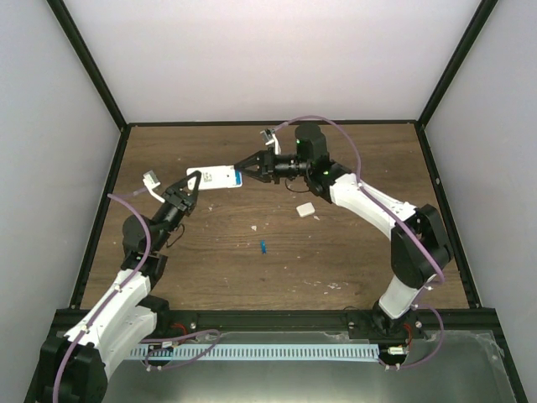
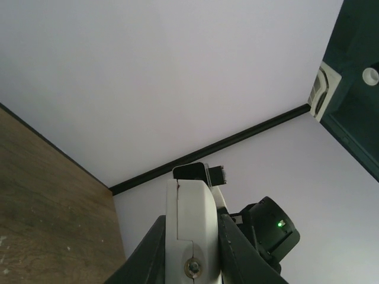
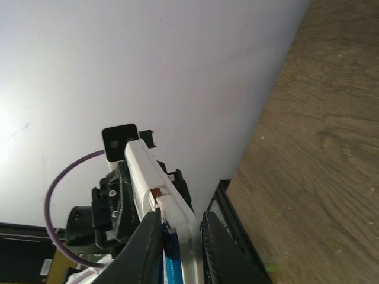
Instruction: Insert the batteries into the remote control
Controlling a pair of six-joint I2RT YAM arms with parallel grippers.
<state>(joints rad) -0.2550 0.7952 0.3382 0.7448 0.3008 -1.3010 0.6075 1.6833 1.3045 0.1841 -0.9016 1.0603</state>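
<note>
Your left jaws are clamped on one end of the remote control [image 1: 214,178], bracing it above the bench [image 1: 352,269] so your right jaws, around the other end, can seat the blue battery already lying in it, while the second battery [image 1: 263,246] lies nearer you.

Left gripper [image 1: 195,179] clamped, right gripper [image 1: 241,175] pinching, tips facing

Remote control [image 1: 216,178] white; batteries [image 1: 263,246] bright blue; table [image 1: 352,252] brown woodgrain; cover piece [image 1: 305,210] white; cables [image 1: 352,148] lilac.
</note>
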